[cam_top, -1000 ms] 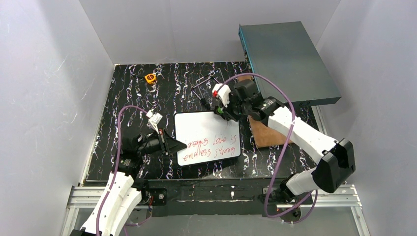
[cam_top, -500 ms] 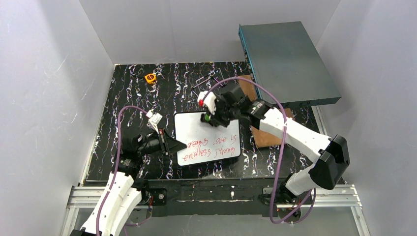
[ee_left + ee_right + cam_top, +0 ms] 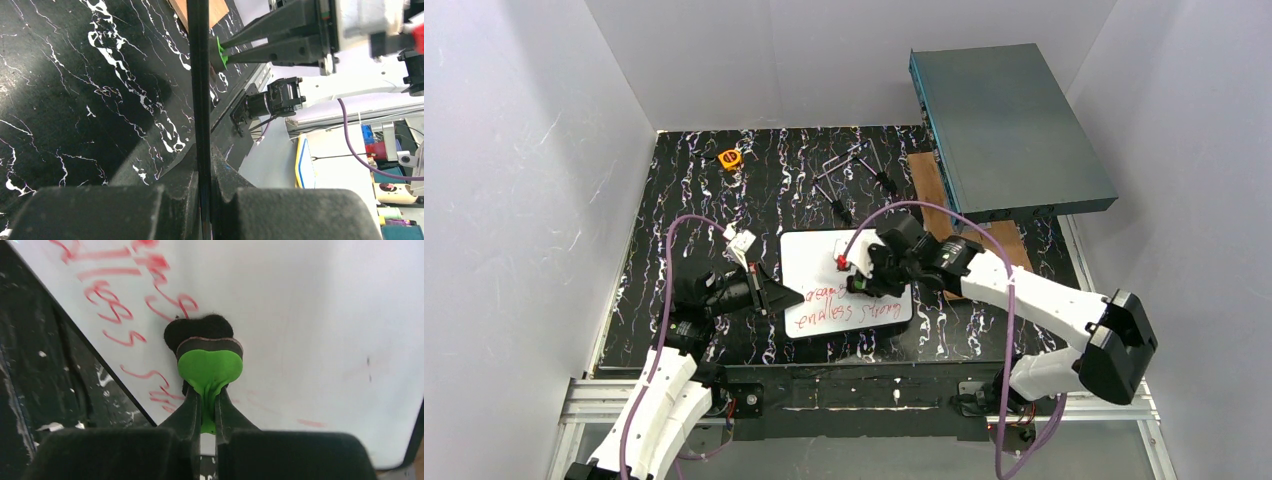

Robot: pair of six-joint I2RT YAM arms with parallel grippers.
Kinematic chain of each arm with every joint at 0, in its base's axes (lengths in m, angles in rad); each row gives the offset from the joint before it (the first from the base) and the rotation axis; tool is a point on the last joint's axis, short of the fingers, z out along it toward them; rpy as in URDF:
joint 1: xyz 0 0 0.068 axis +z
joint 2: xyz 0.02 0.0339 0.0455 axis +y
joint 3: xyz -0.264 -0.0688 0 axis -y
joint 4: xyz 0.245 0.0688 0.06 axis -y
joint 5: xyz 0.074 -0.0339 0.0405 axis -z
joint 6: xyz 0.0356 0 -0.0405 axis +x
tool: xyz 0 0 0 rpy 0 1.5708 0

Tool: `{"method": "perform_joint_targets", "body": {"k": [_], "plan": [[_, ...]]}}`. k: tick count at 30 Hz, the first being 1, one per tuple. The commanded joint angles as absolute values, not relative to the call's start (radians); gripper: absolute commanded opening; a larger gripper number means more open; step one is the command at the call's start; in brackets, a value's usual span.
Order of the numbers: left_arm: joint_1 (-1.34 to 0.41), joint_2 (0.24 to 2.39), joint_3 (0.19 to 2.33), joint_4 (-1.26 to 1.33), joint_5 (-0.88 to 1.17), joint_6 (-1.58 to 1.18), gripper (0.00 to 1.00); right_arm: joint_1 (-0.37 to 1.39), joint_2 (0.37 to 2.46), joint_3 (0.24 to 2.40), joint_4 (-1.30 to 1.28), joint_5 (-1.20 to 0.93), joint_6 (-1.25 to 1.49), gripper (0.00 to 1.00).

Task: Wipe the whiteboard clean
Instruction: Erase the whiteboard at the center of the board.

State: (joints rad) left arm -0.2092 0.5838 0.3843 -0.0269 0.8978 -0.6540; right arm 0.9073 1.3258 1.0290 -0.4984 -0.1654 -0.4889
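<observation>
The whiteboard (image 3: 819, 258) is held up above the black marbled table, with red handwriting on its near half. My left gripper (image 3: 776, 296) is shut on its left edge; in the left wrist view the thin black frame (image 3: 199, 75) runs up between the fingers. My right gripper (image 3: 861, 283) is shut on a green eraser (image 3: 210, 367) with a black felt pad, pressed on the board's surface (image 3: 310, 305) beside the red writing (image 3: 107, 310). The eraser also shows green in the left wrist view (image 3: 220, 54).
A large grey-teal metal box (image 3: 1004, 125) stands at the back right over a brown wooden board (image 3: 964, 270). A black wire stand (image 3: 849, 175) and a small orange object (image 3: 730, 158) lie at the back of the table (image 3: 684, 210).
My right arm has swung from the board's far right corner down toward me, bringing the eraser onto the line of writing. The left gripper has kept still on the board's edge.
</observation>
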Motion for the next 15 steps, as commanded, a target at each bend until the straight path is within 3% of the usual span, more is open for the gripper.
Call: {"method": "perform_joint_targets", "body": {"k": [1,5,9,15], "plan": [[-0.213,0.563,0.413,0.064,0.946,-0.651,0.0,0.924,1.369,1.187,-0.475,-0.176,-0.467,0.01],[-0.212,0.567,0.413,0.064,0.949,-0.651,0.0,0.815,1.384,1.234,-0.44,-0.111,-0.435,0.01],[-0.213,0.565,0.412,0.069,0.953,-0.654,0.0,0.732,1.341,1.13,-0.382,-0.043,-0.481,0.01],[-0.214,0.563,0.411,0.077,0.952,-0.657,0.0,0.817,1.28,0.956,-0.367,-0.153,-0.517,0.01]]}}
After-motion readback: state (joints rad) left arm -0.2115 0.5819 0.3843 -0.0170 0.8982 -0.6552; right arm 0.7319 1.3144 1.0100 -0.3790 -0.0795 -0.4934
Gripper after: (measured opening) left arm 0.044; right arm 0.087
